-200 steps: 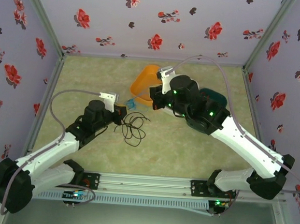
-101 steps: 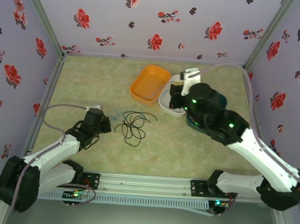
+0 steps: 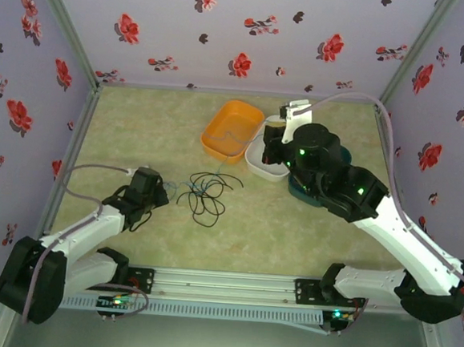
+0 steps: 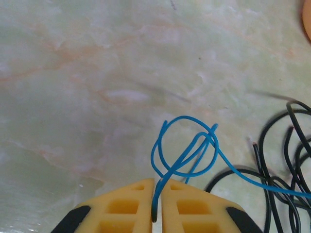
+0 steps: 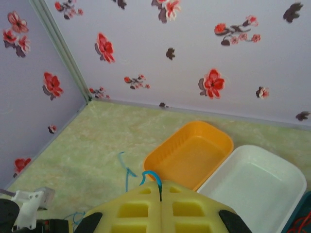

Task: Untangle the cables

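A tangle of black cable (image 3: 206,196) lies on the table left of centre, with the blue cable (image 4: 187,155) looping out of it. In the left wrist view the black cable (image 4: 272,141) lies to the right. My left gripper (image 3: 164,194) sits low just left of the tangle. Its yellow jaws (image 4: 156,182) stand almost together, pinching the blue cable. My right gripper (image 3: 270,135) hangs over the left side of the white tray (image 3: 259,161). It (image 5: 160,183) is shut on another stretch of blue cable (image 5: 127,170). A bit of red cable (image 5: 302,222) shows at the right wrist view's bottom right edge.
An orange tray (image 3: 218,144) stands behind the tangle, with the white tray beside it and a teal tray (image 3: 340,154) under my right arm. In the right wrist view the orange tray (image 5: 214,127) and white tray (image 5: 252,179) are empty. Flowered walls close the table in.
My left gripper has drawn back toward the near left with the blue cable. My right gripper has swung right, from over the orange tray to the white one.
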Robot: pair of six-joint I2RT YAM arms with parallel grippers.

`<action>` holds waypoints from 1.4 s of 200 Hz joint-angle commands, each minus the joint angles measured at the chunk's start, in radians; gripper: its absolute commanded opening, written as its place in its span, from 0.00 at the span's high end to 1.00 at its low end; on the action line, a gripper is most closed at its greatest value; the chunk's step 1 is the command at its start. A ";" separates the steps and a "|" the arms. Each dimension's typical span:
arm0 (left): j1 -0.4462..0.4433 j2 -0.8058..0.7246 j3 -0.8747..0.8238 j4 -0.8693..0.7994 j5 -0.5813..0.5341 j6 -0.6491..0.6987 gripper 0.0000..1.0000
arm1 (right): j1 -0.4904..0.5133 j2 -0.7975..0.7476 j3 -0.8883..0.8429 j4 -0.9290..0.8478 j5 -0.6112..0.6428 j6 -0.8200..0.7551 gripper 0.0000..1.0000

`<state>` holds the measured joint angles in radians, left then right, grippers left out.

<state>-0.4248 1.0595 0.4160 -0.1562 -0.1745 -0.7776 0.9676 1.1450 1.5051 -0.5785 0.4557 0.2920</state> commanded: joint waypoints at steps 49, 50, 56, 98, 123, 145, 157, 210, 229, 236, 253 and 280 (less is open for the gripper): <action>0.074 0.016 0.007 -0.058 -0.026 -0.043 0.96 | -0.005 -0.072 0.196 -0.093 0.173 -0.088 1.00; 0.074 0.016 0.007 -0.059 -0.026 -0.042 0.96 | -0.005 -0.073 0.197 -0.094 0.174 -0.089 1.00; 0.082 0.016 0.008 -0.063 -0.027 -0.040 0.97 | -0.005 -0.078 0.205 -0.096 0.187 -0.092 1.00; 0.123 0.017 0.010 -0.089 -0.026 -0.025 1.00 | -0.005 -0.102 0.231 -0.104 0.233 -0.122 1.00; 0.139 0.018 0.009 -0.097 -0.026 -0.020 1.00 | -0.004 -0.099 0.259 -0.123 0.260 -0.135 1.00; 0.143 0.025 0.010 -0.097 -0.026 -0.015 1.00 | -0.004 -0.097 0.271 -0.126 0.274 -0.144 1.00; 0.146 0.028 0.013 -0.097 -0.026 -0.010 1.00 | -0.005 -0.098 0.280 -0.131 0.287 -0.149 1.00; 0.165 0.058 0.019 -0.087 -0.022 -0.013 1.00 | -0.005 -0.113 0.311 -0.161 0.396 -0.191 1.00; 0.171 0.069 0.021 -0.081 -0.018 -0.025 1.00 | -0.006 -0.132 0.298 -0.165 0.440 -0.195 1.00; 0.173 0.072 0.022 -0.078 -0.017 -0.030 1.00 | -0.005 -0.138 0.292 -0.165 0.450 -0.195 1.00; 0.178 0.081 0.027 -0.074 -0.011 -0.031 1.00 | -0.006 -0.151 0.280 -0.164 0.460 -0.196 1.00; 0.184 0.092 0.035 -0.073 -0.009 -0.027 1.00 | -0.006 -0.153 0.280 -0.177 0.484 -0.197 1.00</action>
<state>-0.2539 1.1385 0.4191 -0.2218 -0.1761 -0.8032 0.9668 1.0023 1.7897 -0.7403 0.8738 0.1123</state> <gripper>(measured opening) 0.053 0.062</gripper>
